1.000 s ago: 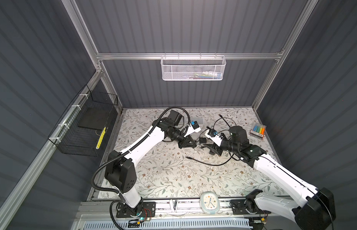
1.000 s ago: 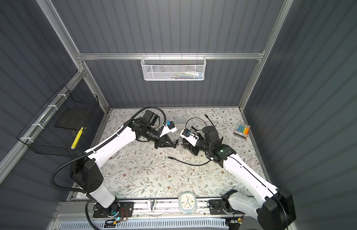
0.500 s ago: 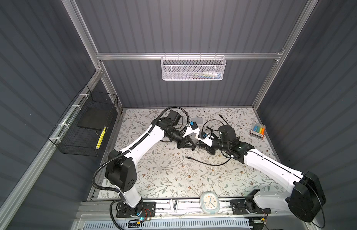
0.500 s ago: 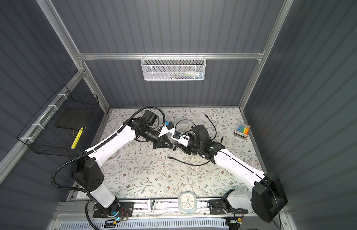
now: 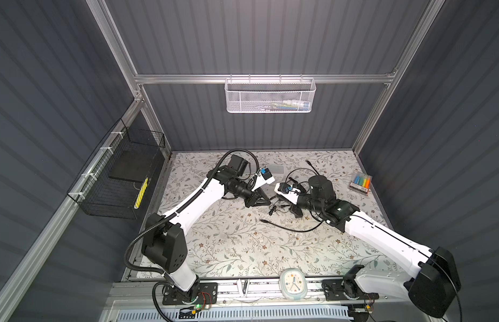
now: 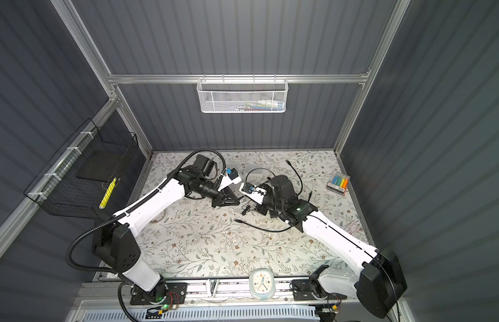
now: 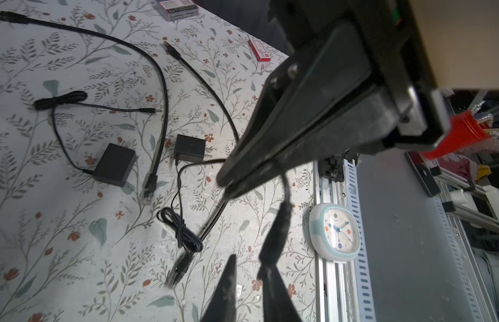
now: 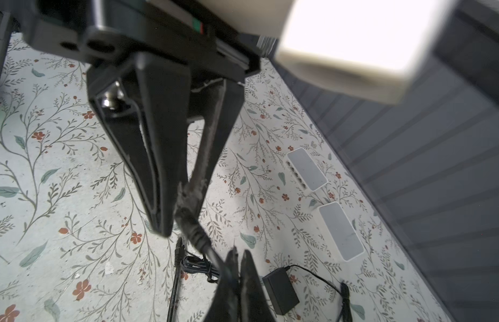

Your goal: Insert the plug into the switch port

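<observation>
In both top views the two arms meet over the middle of the floral-patterned counter (image 5: 237, 245). The left pincer (image 5: 266, 200) and right pincer (image 5: 274, 207) sit nose to nose, just beside each other. I read that as a handover, set up so that the arm nearer the target can carry on. The plug itself is too small to make out here. The two white rectangular switch boxes (image 6: 253, 169) lie flat near the back wall, beyond both pincers.

In the left wrist view, the left pincer's fingers (image 7: 273, 290) stand slightly parted, with bare counter showing between the tips. The black cable plug (image 7: 276, 231) leans against one fingertip rather than sitting between them, which suggests a release. Its lead climbs to the right pincer, whose jaws are pressed together. Two black power adapters (image 7: 114, 164) and loose cables lie scattered on the counter below.

In the right wrist view, the right pincer (image 8: 178, 212) is closed on the black cable plug's lead, which is gripped just behind the fingertips. From there the lead runs across to the plug, at the left pincer's fingertip. The plug hangs above the counter, not yet at any port. One switch box shows its row of ports (image 8: 298, 178) along a side face. The plug will therefore probably need to go in low and level.
</observation>
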`<act>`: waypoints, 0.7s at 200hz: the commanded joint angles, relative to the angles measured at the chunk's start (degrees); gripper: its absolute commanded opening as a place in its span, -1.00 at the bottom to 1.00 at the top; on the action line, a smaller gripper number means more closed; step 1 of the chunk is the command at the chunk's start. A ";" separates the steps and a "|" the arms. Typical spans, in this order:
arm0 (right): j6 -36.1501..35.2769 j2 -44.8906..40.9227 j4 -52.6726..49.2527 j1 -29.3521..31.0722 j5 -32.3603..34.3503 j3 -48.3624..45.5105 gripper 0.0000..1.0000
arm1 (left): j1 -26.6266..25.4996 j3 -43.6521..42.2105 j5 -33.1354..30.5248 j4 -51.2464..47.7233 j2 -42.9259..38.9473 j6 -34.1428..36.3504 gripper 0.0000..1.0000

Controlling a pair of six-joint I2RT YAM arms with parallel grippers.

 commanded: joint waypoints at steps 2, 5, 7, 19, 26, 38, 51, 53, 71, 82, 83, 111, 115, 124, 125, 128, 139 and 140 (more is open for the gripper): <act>2.08 -0.99 1.70 0.07 2.32 -0.65 -1.00 | 1.44 -5.08 -1.05 10.36 -4.39 -7.48 -0.55; 2.39 -0.89 1.51 0.02 2.33 -0.56 -1.00 | 1.43 -5.51 -1.11 11.09 -4.80 -7.95 -0.53; 2.50 -0.83 1.45 0.03 2.33 -0.54 -1.00 | 1.46 -5.78 -1.15 11.47 -4.99 -8.23 -0.53; 2.93 -0.58 1.26 0.07 2.29 -0.53 -1.00 | 1.41 -6.72 -1.26 12.98 -5.85 -9.32 -0.49; 3.22 -0.47 1.24 0.03 2.44 -0.53 -1.00 | 1.46 -7.14 -1.26 13.66 -6.25 -9.74 -0.47; 3.48 -0.17 1.34 0.14 2.76 -0.43 -1.00 | 1.43 -7.61 -1.17 14.48 -6.64 -10.38 -0.43; 3.60 0.25 1.19 0.14 3.13 -0.27 -1.00 | 1.44 -7.77 -1.12 15.06 -7.13 -10.78 -0.42; 3.62 0.29 1.26 0.15 3.30 -0.20 -1.00 | 1.46 -7.79 -1.09 15.23 -7.22 -10.87 -0.41; 4.02 1.10 1.12 0.20 5.22 0.26 -1.00 | 1.46 -8.65 0.43 17.58 -8.35 -12.66 -0.38; 4.23 1.58 1.29 0.40 6.99 0.59 -1.00 | 1.46 -9.48 1.34 19.70 -9.37 -14.32 -0.35; 4.23 1.58 1.29 0.40 6.99 0.59 -1.00 | 1.45 -9.61 1.41 19.90 -9.51 -14.45 -0.35; 4.72 2.74 2.29 0.76 9.47 0.69 -1.00 | 1.43 -12.18 2.81 25.39 -12.62 -18.95 -0.27; 4.85 3.01 2.39 0.76 9.66 0.77 -1.00 | 1.43 -12.60 3.10 26.38 -13.01 -19.72 -0.25; 5.03 3.57 2.69 0.85 10.09 1.00 -1.00 | 1.43 -13.53 3.63 28.75 -13.63 -21.32 -0.23; 5.03 3.62 2.72 0.81 10.12 1.02 -1.00 | 1.43 -13.61 3.65 29.04 -13.66 -21.59 -0.23; 5.18 3.71 2.86 0.86 10.27 1.05 -1.00 | 1.48 -13.95 3.82 29.71 -13.77 -22.23 -0.22; 5.63 4.28 3.51 1.02 10.83 1.26 -1.00 | 1.49 -14.58 4.49 30.87 -13.88 -23.34 -0.20; 5.64 4.32 3.57 1.03 10.84 1.29 -1.00 | 1.50 -14.66 4.56 30.93 -13.87 -23.39 -0.20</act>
